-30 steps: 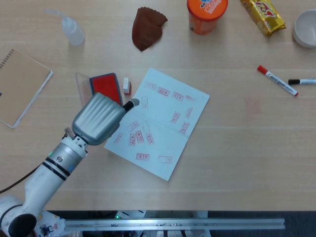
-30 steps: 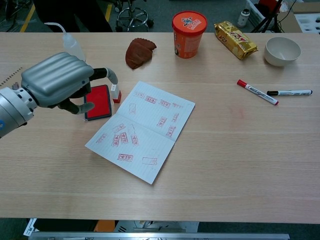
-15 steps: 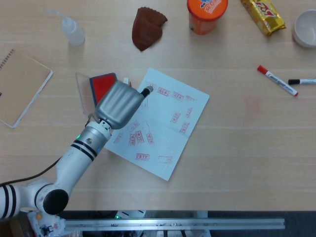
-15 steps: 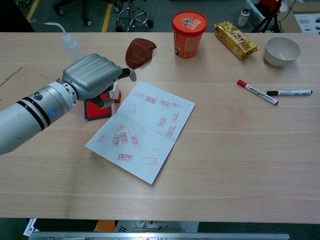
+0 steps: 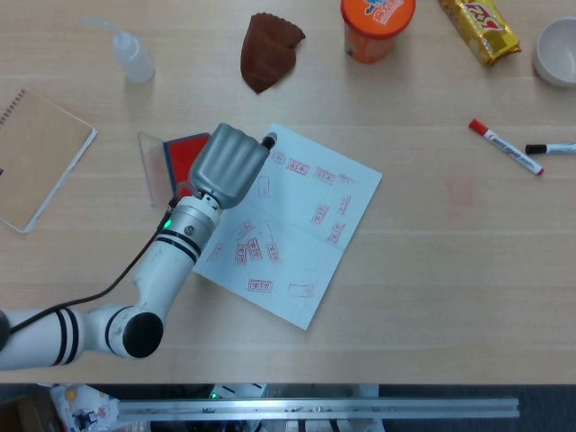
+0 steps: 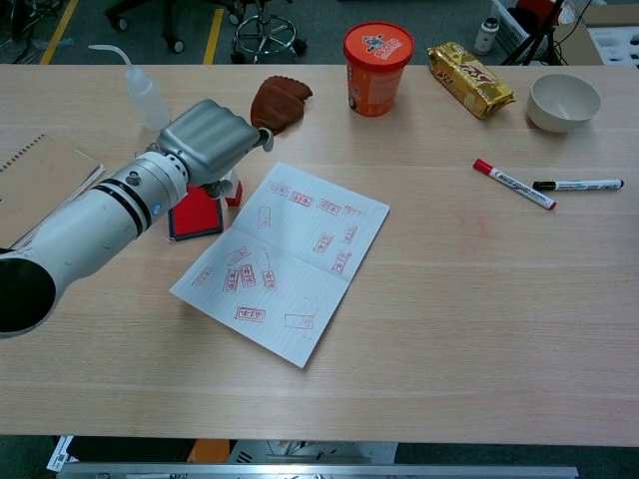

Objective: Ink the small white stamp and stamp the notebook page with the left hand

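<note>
Left robot hand (image 5: 230, 163) sits knuckles-up over the red ink pad (image 6: 193, 212) and the far part of the page's left edge, fingers curled under; can't tell whether they grip anything. The small white stamp (image 6: 233, 188) peeks out just under the hand in chest view, at the pad's right edge, touching or just beside the page's edge. Hand covers most of the stamp and half the pad in head view. The right robot hand appears in neither view.

Page lies open mid-worktop, tilted, covered with many red stamp marks.

Around: squeeze bottle (image 5: 131, 54) far-left, brown cloth (image 5: 267, 49) beyond the page, orange cup (image 6: 376, 55) at the far edge with its lid on, contents hidden. Yellow snack pack (image 6: 471, 79) right of the cup. White bowl (image 6: 564, 101) in the far-right corner, looks empty. Red-capped marker (image 5: 505, 146) and black-capped marker (image 5: 551, 148) lie near each other by the right edge. Tan spiral notebook (image 5: 34, 158) by the left edge, closed, well apart from the page.
</note>
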Action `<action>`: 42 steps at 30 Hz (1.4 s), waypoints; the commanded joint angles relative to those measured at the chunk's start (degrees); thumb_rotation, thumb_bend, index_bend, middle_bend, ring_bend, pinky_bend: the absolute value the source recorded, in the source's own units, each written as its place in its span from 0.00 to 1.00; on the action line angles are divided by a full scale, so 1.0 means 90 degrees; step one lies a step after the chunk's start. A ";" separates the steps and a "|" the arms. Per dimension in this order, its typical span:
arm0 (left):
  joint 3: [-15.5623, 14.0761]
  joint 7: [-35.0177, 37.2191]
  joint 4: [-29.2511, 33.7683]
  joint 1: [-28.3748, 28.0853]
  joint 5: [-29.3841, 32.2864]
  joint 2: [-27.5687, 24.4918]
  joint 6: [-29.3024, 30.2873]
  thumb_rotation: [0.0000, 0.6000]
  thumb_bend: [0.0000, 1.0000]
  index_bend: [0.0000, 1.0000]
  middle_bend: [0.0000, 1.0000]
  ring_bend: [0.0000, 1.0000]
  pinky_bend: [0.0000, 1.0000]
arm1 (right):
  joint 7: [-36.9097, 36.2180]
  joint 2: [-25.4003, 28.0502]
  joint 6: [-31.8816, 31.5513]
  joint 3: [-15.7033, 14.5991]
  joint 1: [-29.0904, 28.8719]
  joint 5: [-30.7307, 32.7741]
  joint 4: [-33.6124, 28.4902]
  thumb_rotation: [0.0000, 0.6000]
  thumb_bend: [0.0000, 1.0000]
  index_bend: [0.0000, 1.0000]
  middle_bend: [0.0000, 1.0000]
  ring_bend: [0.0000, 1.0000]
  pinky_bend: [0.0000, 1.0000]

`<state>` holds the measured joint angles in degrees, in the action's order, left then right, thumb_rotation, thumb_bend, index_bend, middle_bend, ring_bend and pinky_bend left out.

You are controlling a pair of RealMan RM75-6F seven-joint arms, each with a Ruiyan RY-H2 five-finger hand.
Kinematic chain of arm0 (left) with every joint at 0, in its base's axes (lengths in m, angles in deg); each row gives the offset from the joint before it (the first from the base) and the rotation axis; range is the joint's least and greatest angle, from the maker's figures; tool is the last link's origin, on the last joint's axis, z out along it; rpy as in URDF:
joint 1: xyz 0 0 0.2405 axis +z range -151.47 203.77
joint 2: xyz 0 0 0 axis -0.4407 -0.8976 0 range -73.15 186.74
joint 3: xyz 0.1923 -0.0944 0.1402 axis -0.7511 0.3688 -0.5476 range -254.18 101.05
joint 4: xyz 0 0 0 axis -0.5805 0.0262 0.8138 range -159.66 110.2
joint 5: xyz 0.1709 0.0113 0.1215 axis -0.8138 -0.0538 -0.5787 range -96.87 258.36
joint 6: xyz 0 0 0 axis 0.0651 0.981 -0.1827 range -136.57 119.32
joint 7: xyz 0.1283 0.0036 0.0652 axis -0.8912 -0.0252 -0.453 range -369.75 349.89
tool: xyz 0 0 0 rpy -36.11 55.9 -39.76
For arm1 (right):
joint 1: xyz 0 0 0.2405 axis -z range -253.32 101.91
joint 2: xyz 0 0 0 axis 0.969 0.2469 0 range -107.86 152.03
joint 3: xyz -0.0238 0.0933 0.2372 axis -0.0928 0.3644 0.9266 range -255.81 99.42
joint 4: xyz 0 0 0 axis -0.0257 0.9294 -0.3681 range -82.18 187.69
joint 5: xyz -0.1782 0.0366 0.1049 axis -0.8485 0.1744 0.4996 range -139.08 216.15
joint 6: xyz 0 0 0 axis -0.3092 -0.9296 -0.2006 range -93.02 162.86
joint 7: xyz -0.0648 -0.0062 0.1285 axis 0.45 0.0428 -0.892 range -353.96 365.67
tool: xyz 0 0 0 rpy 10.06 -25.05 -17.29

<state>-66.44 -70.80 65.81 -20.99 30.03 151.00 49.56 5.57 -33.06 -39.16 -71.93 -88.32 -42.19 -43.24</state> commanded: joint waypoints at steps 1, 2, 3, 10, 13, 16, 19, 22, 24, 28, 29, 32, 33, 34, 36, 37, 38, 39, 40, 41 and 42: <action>-0.0031 -0.0057 -0.0222 -0.0142 0.0171 0.0146 0.0056 1.00 0.27 0.25 0.99 1.00 1.00 | 0.0003 0.0002 0.0003 -0.0008 0.0001 0.0000 -0.0003 1.00 0.07 0.43 0.51 0.41 0.50; -0.0044 -0.0065 -0.0277 -0.0168 0.0203 0.0172 0.0065 1.00 0.27 0.25 0.99 1.00 1.00 | 0.0005 0.0005 0.0003 -0.0010 0.0002 0.0002 -0.0005 1.00 0.07 0.43 0.51 0.41 0.50; -0.0058 -0.0078 -0.0352 -0.0204 0.0263 0.0208 0.0069 1.00 0.27 0.25 0.99 1.00 1.00 | 0.0006 0.0008 0.0000 -0.0011 0.0004 0.0005 -0.0009 1.00 0.07 0.43 0.51 0.41 0.50; -0.0125 -0.0108 -0.0797 -0.0396 0.0612 0.0357 -0.0001 1.00 0.27 0.26 0.99 1.00 1.00 | 0.0007 0.0019 -0.0019 -0.0020 0.0028 0.0042 -0.0019 1.00 0.07 0.43 0.51 0.41 0.50; -0.0227 -0.0101 -0.0936 -0.0449 0.0589 0.0373 -0.0022 1.00 0.27 0.27 0.99 1.00 1.00 | 0.0013 0.0023 -0.0016 -0.0026 0.0036 0.0062 -0.0017 1.00 0.07 0.43 0.51 0.41 0.50; -0.0329 -0.0059 -0.1049 -0.0480 0.0543 0.0387 -0.0050 1.00 0.27 0.28 0.99 1.00 1.00 | 0.0010 0.0019 -0.0020 -0.0028 0.0039 0.0066 -0.0014 1.00 0.07 0.43 0.51 0.41 0.50; -0.0431 -0.0014 -0.1166 -0.0506 0.0463 0.0413 -0.0075 1.00 0.27 0.30 0.99 1.00 1.00 | 0.0004 0.0013 -0.0012 -0.0033 0.0038 0.0068 -0.0003 1.00 0.07 0.43 0.51 0.41 0.50; -0.0511 -0.0003 -0.1303 -0.0535 0.0356 0.0459 -0.0061 1.00 0.27 0.31 0.99 1.00 1.00 | 0.0003 0.0008 -0.0008 -0.0036 0.0038 0.0074 0.0003 1.00 0.07 0.43 0.51 0.41 0.50; -0.0540 0.0054 -0.1395 -0.0554 0.0312 0.0487 -0.0085 1.00 0.27 0.32 0.99 1.00 1.00 | -0.0003 0.0009 -0.0012 -0.0041 0.0048 0.0083 0.0004 1.00 0.07 0.43 0.51 0.41 0.50; -0.0618 0.0072 -0.1511 -0.0585 0.0245 0.0500 -0.0139 1.00 0.27 0.34 0.99 1.00 1.00 | -0.0010 0.0023 -0.0031 -0.0052 0.0077 0.0103 0.0009 1.00 0.07 0.43 0.51 0.41 0.50; -0.0647 0.0085 -0.1551 -0.0594 0.0217 0.0507 -0.0166 1.00 0.27 0.34 0.99 1.00 1.00 | -0.0009 0.0028 -0.0039 -0.0055 0.0087 0.0110 0.0008 1.00 0.07 0.43 0.51 0.41 0.50; -0.0696 0.0150 -0.1658 -0.0608 0.0135 0.0548 -0.0205 1.00 0.27 0.34 0.99 1.00 1.00 | -0.0003 0.0039 -0.0059 -0.0062 0.0109 0.0121 0.0003 1.00 0.07 0.43 0.51 0.41 0.50; -0.0713 0.0183 -0.1712 -0.0616 0.0092 0.0571 -0.0224 1.00 0.27 0.35 0.99 1.00 1.00 | -0.0003 0.0043 -0.0061 -0.0065 0.0115 0.0124 -0.0002 1.00 0.07 0.43 0.51 0.41 0.50; -0.0722 0.0210 -0.1757 -0.0623 0.0060 0.0590 -0.0242 1.00 0.27 0.35 0.99 1.00 1.00 | -0.0001 0.0047 -0.0066 -0.0066 0.0120 0.0124 -0.0007 1.00 0.07 0.43 0.51 0.41 0.50; -0.0740 0.0261 -0.1842 -0.0631 0.0011 0.0630 -0.0275 1.00 0.27 0.36 0.99 1.00 1.00 | 0.0003 0.0054 -0.0080 -0.0071 0.0132 0.0123 -0.0015 1.00 0.07 0.43 0.51 0.41 0.50; -0.0747 0.0284 -0.1900 -0.0639 -0.0011 0.0659 -0.0294 1.00 0.27 0.36 0.99 1.00 1.00 | 0.0005 0.0059 -0.0087 -0.0072 0.0140 0.0126 -0.0019 1.00 0.07 0.43 0.51 0.41 0.50; -0.0747 0.0301 -0.1943 -0.0645 -0.0025 0.0680 -0.0306 1.00 0.27 0.36 0.99 1.00 1.00 | 0.0008 0.0064 -0.0091 -0.0073 0.0145 0.0130 -0.0022 1.00 0.07 0.43 0.51 0.41 0.50; -0.0746 0.0318 -0.1978 -0.0649 -0.0035 0.0698 -0.0317 1.00 0.27 0.36 0.99 1.00 1.00 | 0.0012 0.0067 -0.0096 -0.0073 0.0150 0.0134 -0.0024 1.00 0.07 0.43 0.51 0.41 0.50; -0.0741 0.0335 -0.2010 -0.0654 -0.0042 0.0715 -0.0327 1.00 0.27 0.37 0.99 1.00 1.00 | 0.0016 0.0070 -0.0098 -0.0074 0.0155 0.0139 -0.0028 1.00 0.07 0.43 0.51 0.41 0.50; -0.0733 0.0357 -0.2054 -0.0660 -0.0047 0.0739 -0.0343 1.00 0.27 0.37 0.99 1.00 1.00 | 0.0019 0.0075 -0.0099 -0.0076 0.0160 0.0145 -0.0033 1.00 0.07 0.43 0.51 0.41 0.50; -0.0726 0.0367 -0.2089 -0.0668 -0.0049 0.0757 -0.0353 1.00 0.27 0.37 0.99 1.00 1.00 | 0.0021 0.0078 -0.0099 -0.0076 0.0163 0.0149 -0.0037 1.00 0.07 0.43 0.51 0.41 0.50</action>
<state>-73.03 -67.63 47.19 -26.92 29.66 157.66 46.50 5.76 -32.36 -40.05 -72.61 -86.85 -40.85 -43.57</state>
